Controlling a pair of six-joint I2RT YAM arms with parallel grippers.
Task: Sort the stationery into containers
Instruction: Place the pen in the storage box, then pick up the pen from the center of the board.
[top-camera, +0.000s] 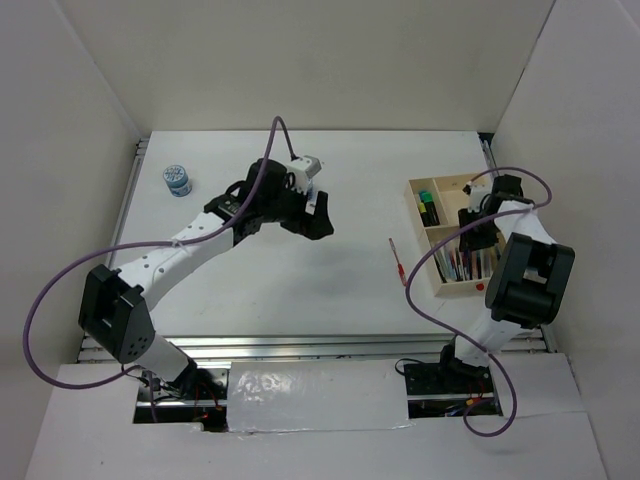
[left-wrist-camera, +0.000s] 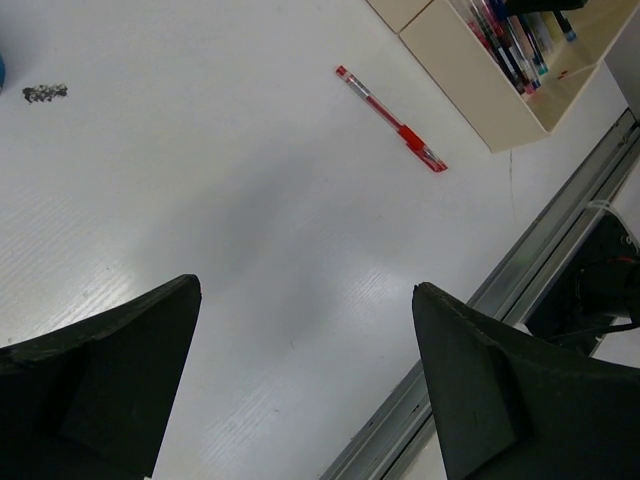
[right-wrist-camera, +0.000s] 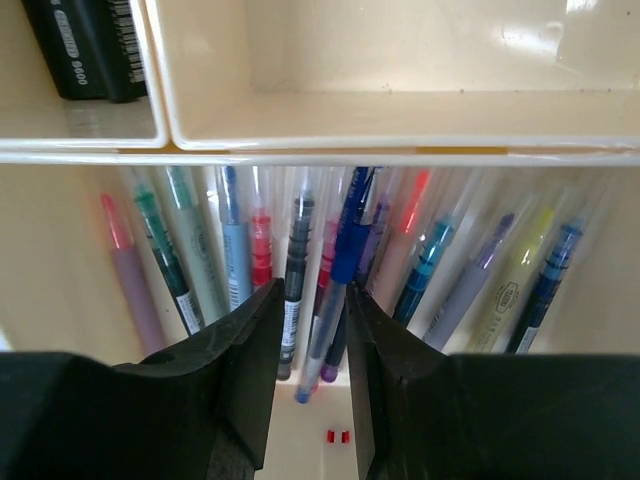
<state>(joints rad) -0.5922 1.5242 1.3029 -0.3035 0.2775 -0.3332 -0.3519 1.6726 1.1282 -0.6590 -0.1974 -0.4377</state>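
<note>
A red pen lies loose on the white table just left of the pale wooden tray; it also shows in the left wrist view. My left gripper hangs open and empty over the table's middle. My right gripper is over the tray's pen compartment, jaws slightly apart. A blue pen lies slanted between them on top of several pens, loose from the left finger. Black-bodied highlighters sit in a rear compartment. A round blue-white pot stands far left.
The tray's divider wall separates the pens from an empty rear compartment. A metal rail runs along the table's near edge. A small grey speck of debris lies on the table. White walls close in the sides and back.
</note>
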